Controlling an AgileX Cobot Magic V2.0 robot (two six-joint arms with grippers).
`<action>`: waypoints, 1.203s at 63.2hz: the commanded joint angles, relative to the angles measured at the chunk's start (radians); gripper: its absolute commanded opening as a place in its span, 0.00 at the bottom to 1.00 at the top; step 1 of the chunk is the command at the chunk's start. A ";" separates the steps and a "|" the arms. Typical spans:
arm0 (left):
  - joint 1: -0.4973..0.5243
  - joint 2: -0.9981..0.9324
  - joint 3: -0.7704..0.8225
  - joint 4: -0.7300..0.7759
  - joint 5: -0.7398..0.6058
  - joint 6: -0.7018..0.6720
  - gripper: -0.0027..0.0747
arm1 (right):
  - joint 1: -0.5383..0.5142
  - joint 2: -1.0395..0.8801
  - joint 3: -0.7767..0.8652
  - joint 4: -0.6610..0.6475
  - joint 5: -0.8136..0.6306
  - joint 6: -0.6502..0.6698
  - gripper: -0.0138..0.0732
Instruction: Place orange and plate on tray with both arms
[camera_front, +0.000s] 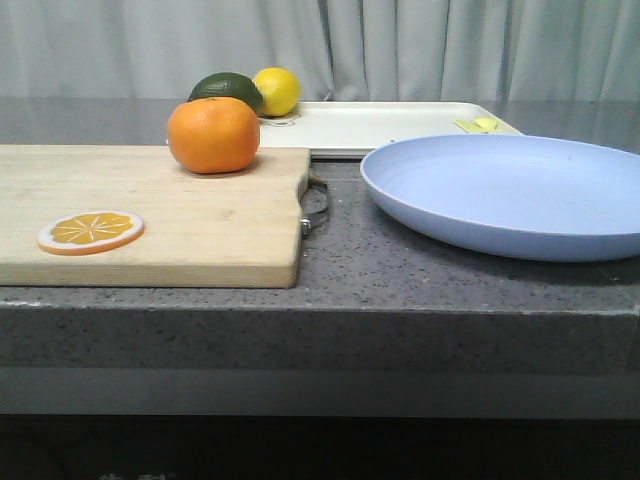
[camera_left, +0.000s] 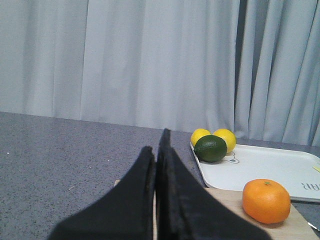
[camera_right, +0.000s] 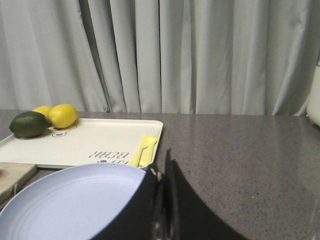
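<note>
The orange (camera_front: 213, 134) sits on the far part of a wooden cutting board (camera_front: 180, 215), left of centre. The lavender-blue plate (camera_front: 510, 190) lies on the counter at the right. The cream tray (camera_front: 390, 125) lies behind both. Neither gripper shows in the front view. In the left wrist view my left gripper (camera_left: 156, 142) is shut and empty, with the orange (camera_left: 266, 200) off to its side and the tray (camera_left: 260, 167) beyond. In the right wrist view my right gripper (camera_right: 161, 162) is shut, its fingers covering part of the plate (camera_right: 70, 205); the tray (camera_right: 90, 142) lies beyond.
A yellow lemon (camera_front: 277, 90) and a dark green fruit (camera_front: 228, 88) sit at the tray's left end. A small yellow item (camera_front: 480, 125) lies at its right end. A flat orange slice (camera_front: 91, 231) lies on the board. Grey curtains hang behind.
</note>
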 joint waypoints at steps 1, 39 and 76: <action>-0.008 0.077 -0.128 -0.008 0.017 -0.005 0.01 | -0.006 0.081 -0.112 -0.028 -0.016 -0.001 0.08; -0.008 0.422 -0.401 -0.010 0.229 0.027 0.01 | -0.006 0.606 -0.407 -0.104 0.265 -0.001 0.08; -0.008 0.453 -0.401 0.012 0.242 0.027 0.54 | -0.006 0.703 -0.407 -0.104 0.269 -0.001 0.76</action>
